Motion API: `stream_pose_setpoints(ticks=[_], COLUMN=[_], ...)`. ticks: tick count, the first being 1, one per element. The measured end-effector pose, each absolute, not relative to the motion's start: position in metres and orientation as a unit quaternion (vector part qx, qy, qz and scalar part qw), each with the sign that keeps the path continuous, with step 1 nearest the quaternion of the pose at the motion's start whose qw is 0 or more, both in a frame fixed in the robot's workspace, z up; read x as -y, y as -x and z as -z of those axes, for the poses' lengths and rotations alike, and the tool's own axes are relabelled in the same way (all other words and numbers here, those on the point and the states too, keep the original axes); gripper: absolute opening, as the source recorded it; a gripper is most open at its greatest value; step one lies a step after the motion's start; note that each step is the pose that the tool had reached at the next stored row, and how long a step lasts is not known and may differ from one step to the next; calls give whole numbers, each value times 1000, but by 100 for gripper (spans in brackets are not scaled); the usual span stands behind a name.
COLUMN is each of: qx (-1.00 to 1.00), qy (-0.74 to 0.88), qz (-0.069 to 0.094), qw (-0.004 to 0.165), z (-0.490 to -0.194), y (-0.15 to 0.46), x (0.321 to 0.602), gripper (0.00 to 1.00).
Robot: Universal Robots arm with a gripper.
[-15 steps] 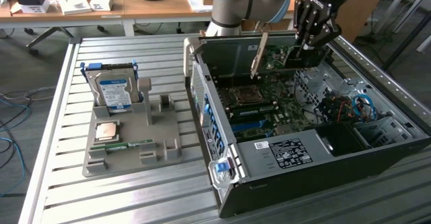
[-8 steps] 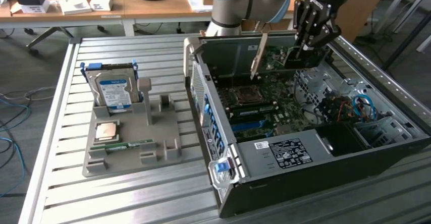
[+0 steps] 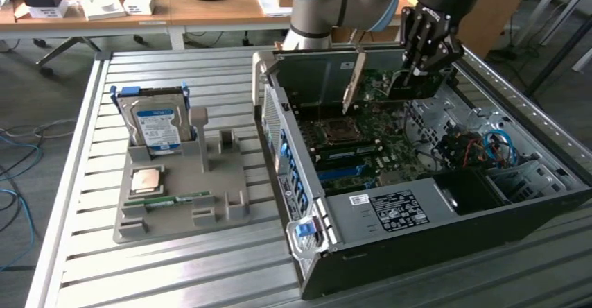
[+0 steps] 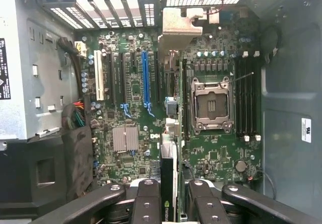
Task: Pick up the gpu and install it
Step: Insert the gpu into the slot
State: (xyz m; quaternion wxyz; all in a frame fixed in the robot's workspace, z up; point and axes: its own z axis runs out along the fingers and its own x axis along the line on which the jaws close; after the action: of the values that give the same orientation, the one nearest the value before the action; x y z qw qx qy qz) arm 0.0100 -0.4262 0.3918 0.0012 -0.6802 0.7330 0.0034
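- Exterior view: at one o'clock a black, multi-link gripper hangs from the grey arm with pale blue joints. Its fingers are clamped on the gpu, a thin flat dark circuit card with a silvery metal bracket on one end.
- The gpu stands on edge inside the open black computer case, over the green motherboard. The bracket is at nine o'clock from the gripper. From this side I cannot tell whether the card's lower edge touches a slot.
- At nine o'clock from the case, a grey moulded tray sits on the slatted metal table. It carries an upright silver hard drive with a blue label and a narrow green memory stick lying flat.
- Wrist view: the gripper has its black fingers pressed on either side of the gpu, which is seen edge-on.
- The card runs between the long blue slot and the square silver processor socket. Its bracket points towards the case's perforated rear wall.
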Motion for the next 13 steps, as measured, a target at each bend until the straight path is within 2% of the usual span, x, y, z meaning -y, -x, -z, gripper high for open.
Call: stream_pose_setpoints(ticks=[13], qx=[-733], qy=[680], qz=[-3], qw=[2], z=[-390], y=[5], x=[426], gripper=[26])
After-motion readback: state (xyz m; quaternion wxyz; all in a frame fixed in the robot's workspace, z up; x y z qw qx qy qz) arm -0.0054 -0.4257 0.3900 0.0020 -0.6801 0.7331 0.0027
